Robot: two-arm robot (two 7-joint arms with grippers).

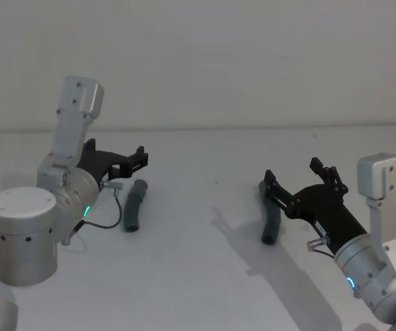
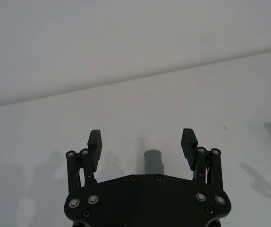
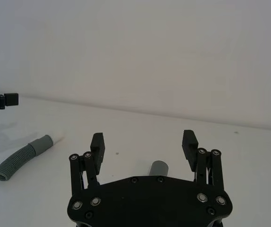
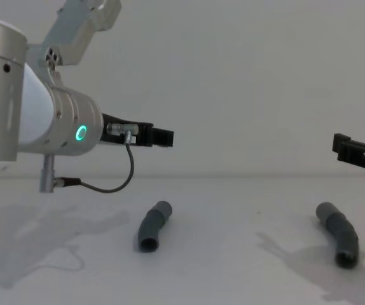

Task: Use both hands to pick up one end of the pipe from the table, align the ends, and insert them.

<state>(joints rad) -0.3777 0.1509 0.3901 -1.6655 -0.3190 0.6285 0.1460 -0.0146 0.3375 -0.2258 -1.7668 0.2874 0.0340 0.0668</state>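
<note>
Hovering with its jaws spread wide, the left gripper has the left pipe piece lying just below its fingers on the table. The right gripper, equally open, hangs above the right pipe piece. Lower each gripper straight down, centre the tube between the pads, and close near the bend, leaving both mating ends free for alignment.

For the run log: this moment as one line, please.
left claw: open, over left pipe piece, not touching | right claw: open, over right pipe piece, not touching | pieces apart on table
</note>
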